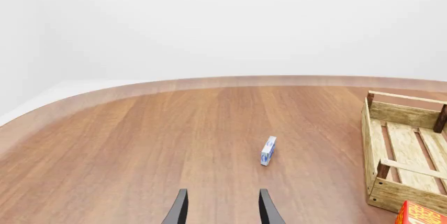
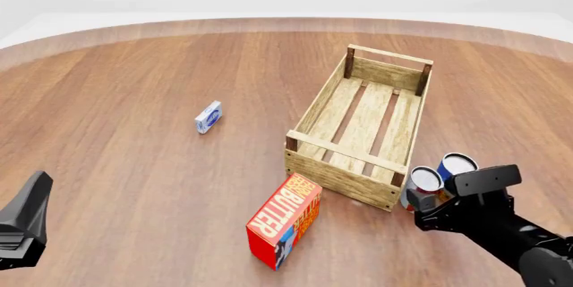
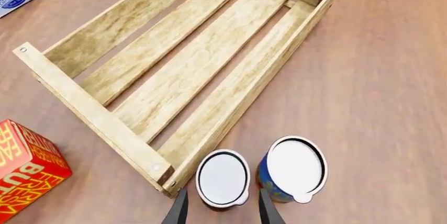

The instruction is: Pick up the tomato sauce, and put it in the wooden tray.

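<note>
The tomato sauce (image 3: 222,178) is a small can with a silvery top, standing on the table just outside the near right corner of the wooden tray (image 3: 91,116). It also shows in the front view (image 2: 422,186). My right gripper (image 3: 222,209) is open just above and behind the can, one finger to each side, not touching. In the front view its fingers show. The wooden tray (image 2: 310,114) is empty. My left gripper (image 1: 222,211) is open and empty, low at the near left of the table (image 2: 29,206).
A blue-and-yellow can (image 3: 293,169) stands right beside the tomato sauce (image 2: 457,165). A red butter box (image 2: 284,220) lies near the tray's near left corner. A small blue-and-white box (image 2: 208,117) stands left of the tray, ahead of the left gripper (image 1: 268,150).
</note>
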